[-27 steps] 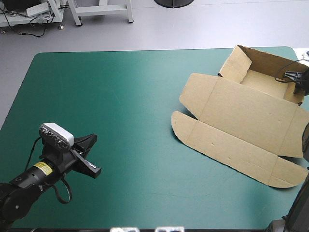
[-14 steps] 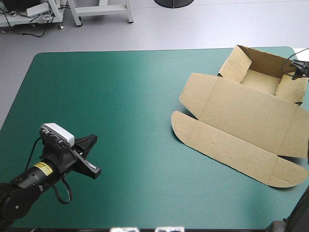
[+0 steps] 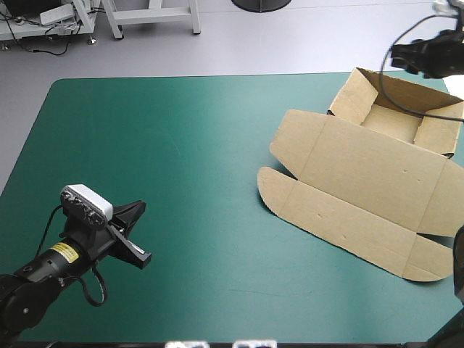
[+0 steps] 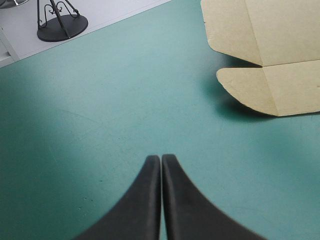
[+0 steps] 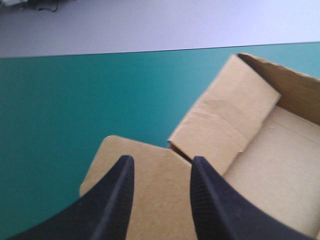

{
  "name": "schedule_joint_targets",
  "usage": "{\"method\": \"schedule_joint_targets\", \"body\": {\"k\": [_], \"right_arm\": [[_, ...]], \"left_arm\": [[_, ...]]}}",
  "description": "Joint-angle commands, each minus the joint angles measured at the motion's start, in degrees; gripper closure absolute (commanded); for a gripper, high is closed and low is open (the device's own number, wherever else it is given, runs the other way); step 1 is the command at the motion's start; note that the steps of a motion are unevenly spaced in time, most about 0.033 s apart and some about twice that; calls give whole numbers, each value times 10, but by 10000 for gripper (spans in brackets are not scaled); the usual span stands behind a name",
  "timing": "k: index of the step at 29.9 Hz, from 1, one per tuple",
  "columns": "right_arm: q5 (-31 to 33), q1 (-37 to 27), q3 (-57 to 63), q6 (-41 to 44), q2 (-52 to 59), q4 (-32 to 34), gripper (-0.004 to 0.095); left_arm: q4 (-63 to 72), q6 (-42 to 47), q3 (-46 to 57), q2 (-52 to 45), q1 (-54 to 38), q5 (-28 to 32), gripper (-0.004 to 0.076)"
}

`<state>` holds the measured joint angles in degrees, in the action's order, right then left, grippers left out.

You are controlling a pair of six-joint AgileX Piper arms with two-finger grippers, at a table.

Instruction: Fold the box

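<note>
Lifting clear: right tool (image 5: 160, 164), spread and empty, has left the tray's right wall and hangs above the brown box (image 3: 362, 174) at 2 o'clock on the bench (image 3: 181, 145). Walls hold unaided; lid flat. Left tool (image 4: 161, 157) pressed together, 8 o'clock.

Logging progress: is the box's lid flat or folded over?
Flat: the brown board box's lid lies spread on the teal-green cover beside its open tray.

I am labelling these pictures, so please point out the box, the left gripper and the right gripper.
box (image 3: 362, 174): high view, on the flat lid panel.
left gripper (image 4: 161, 159): left wrist view, where the shut fingertips meet.
right gripper (image 5: 162, 161): right wrist view, midway between the open fingertips.
</note>
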<state>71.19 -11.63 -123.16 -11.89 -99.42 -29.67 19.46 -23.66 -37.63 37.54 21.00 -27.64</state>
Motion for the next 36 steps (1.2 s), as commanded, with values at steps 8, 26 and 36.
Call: {"method": "schedule_joint_targets", "body": {"k": [8, 26, 36], "right_arm": [[-95, 296, 218, 18, 204, 202, 630], [-487, 393, 896, 23, 521, 205, 829], [-526, 393, 946, 14, 526, 205, 931]], "left_arm": [[15, 0, -14, 0, 2, 51, 729], [98, -27, 158, -127, 2, 128, 729], [114, -27, 173, -132, 2, 127, 729]]}}
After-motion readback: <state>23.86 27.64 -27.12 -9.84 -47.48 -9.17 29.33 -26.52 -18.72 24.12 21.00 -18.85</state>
